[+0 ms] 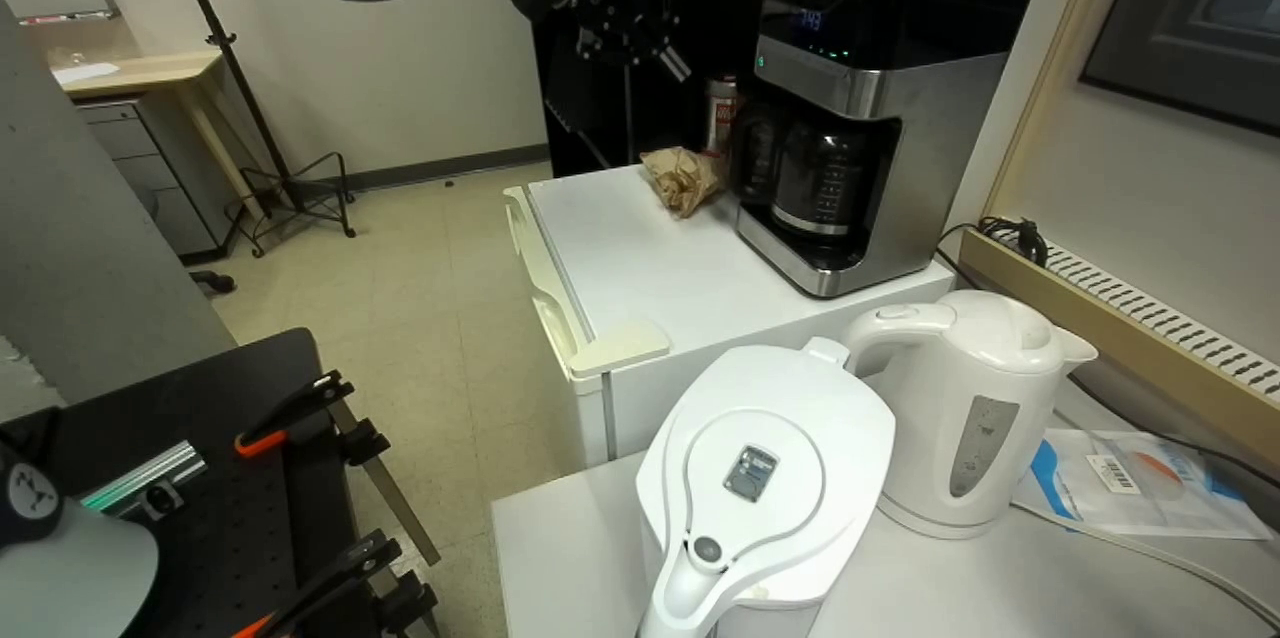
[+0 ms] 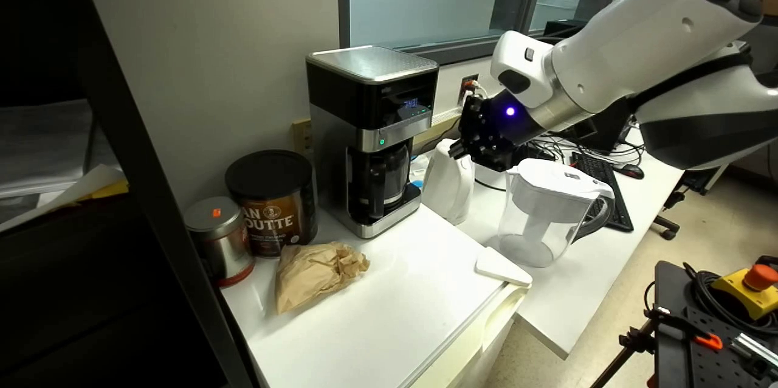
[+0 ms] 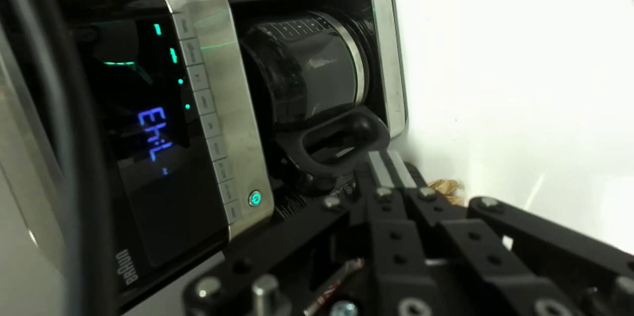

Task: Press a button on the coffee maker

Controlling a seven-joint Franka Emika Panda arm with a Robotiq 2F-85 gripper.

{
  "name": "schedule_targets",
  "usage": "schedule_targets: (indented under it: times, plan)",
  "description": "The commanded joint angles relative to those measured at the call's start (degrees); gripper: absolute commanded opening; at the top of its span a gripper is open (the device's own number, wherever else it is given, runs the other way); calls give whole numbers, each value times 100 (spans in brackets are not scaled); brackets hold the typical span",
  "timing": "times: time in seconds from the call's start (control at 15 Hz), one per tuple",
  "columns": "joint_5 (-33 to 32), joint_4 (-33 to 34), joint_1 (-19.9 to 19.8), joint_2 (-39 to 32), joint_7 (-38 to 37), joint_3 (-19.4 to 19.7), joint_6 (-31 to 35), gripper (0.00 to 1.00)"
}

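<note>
On the white mini fridge [image 2: 395, 309] stands the Braun drip coffee maker [image 2: 371, 138]. The Robotiq gripper [image 3: 390, 168] hangs apart from it, closed narrow and empty; this looks like the approach, next calling for alignment and a push, perhaps on the lit power button [image 3: 255, 198].

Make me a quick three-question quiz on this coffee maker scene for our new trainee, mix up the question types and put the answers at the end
1. True or false: the gripper stands wide open.
2. Fill in the blank: the round power button on the coffee maker glows ____.
3. What lies crumpled on the same white surface as the coffee maker?

Key:
1. False; its jaws are shut, with nothing between them.
2. Green.
3. A brown paper bag.
</note>
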State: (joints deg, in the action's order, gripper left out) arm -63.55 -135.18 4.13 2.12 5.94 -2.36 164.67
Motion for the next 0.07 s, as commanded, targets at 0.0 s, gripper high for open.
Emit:
schedule_targets:
  times: [0.0]
  plan:
    - [-190,-374,-56,382,119,54,222,0]
